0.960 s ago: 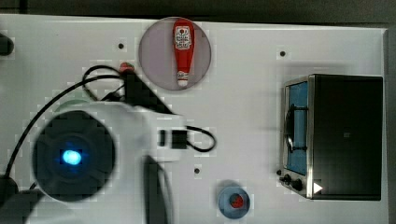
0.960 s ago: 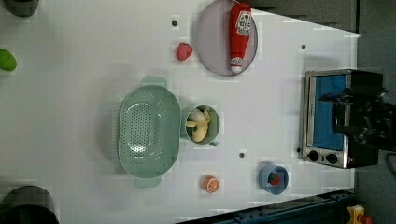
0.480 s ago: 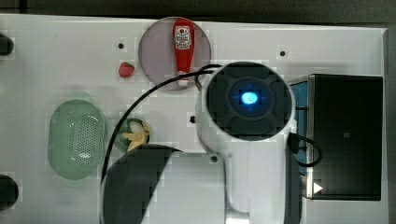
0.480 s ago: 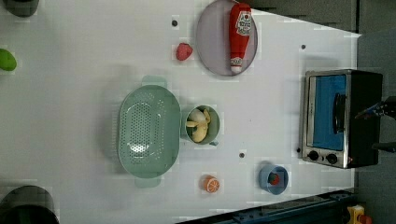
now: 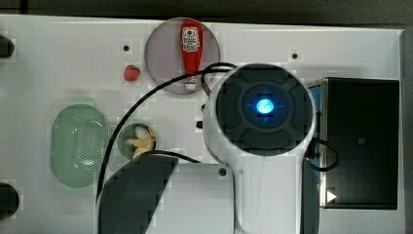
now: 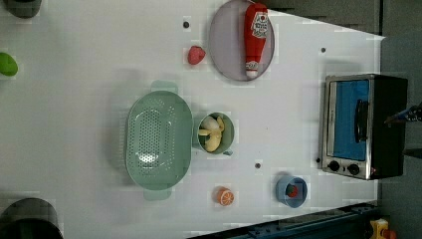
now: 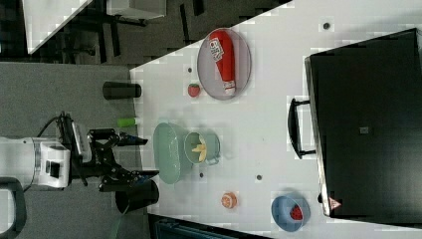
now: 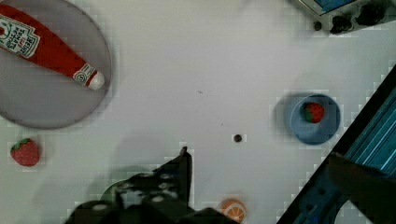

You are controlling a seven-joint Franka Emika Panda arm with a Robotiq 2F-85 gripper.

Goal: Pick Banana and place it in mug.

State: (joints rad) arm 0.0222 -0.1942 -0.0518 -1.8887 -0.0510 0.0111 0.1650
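Observation:
The pale-yellow banana (image 5: 141, 141) lies inside the small pale-green mug (image 5: 122, 142), which stands right beside the colander. The left view shows the banana (image 6: 211, 136) in the mug (image 6: 231, 135) too, and so does the right view, with banana (image 7: 199, 148) and mug (image 7: 214, 143). My gripper (image 7: 141, 157) hangs open at the right view's left, well apart from the mug, with nothing between its fingers. In the wrist view two dark fingers show, and nothing is held. The arm's body (image 5: 263, 107) covers the table's middle in the top view.
An oval green colander (image 6: 158, 139) touches the mug. A grey plate (image 6: 226, 45) carries a ketchup bottle (image 6: 255, 35), with a strawberry (image 6: 196, 55) beside it. A toaster oven (image 6: 363, 127), a blue bowl (image 6: 291, 191) and an orange slice (image 6: 225, 196) stand nearby.
The arm has swung away from over the colander and mug toward the oven side in the top view. The banana stays in the mug. The gripper remains open.

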